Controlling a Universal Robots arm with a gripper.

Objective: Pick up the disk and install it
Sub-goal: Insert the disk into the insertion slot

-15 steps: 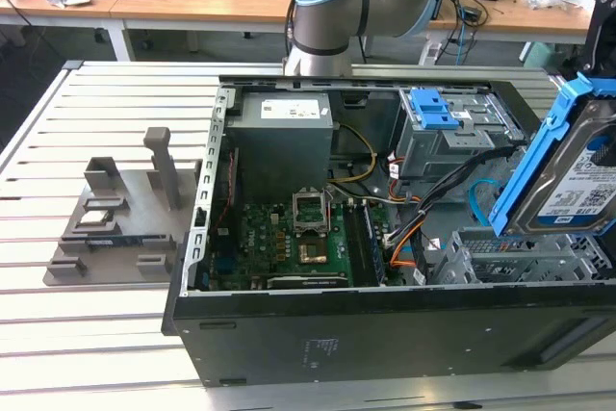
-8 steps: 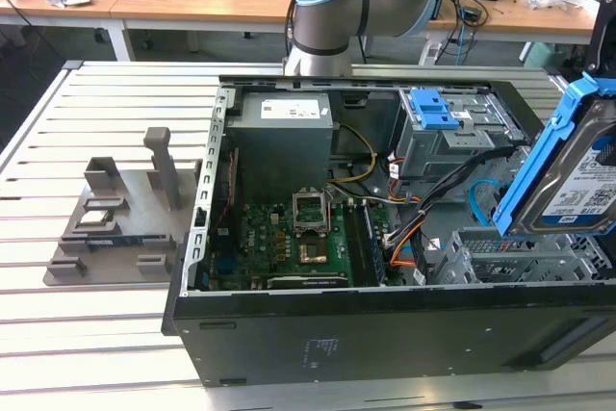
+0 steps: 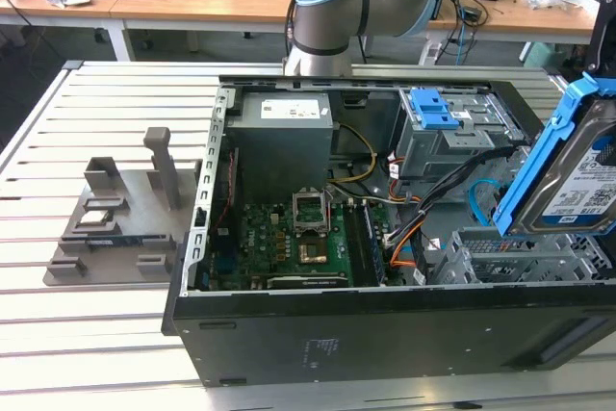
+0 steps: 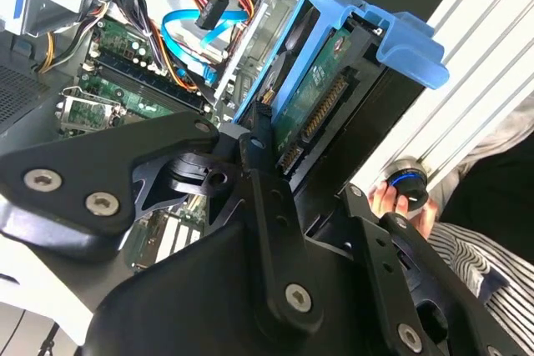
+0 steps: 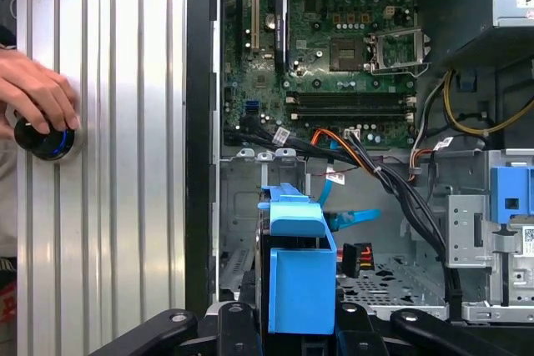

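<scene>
your gripper (image 5: 296, 331) is clamped on the one disk (image 3: 576, 175), held tilted above the drive cage (image 3: 520, 257) of the one open computer case (image 3: 337, 334). one hand (image 5: 37, 97) rests on a knob (image 5: 42, 141). the exterior view cuts off the disk's edge.

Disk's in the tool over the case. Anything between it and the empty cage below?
No hard block visible. The disk, held tilted in the tool, hangs above the empty grey cage. A loose blue cable and a black cable bundle lie close by its opening.
</scene>
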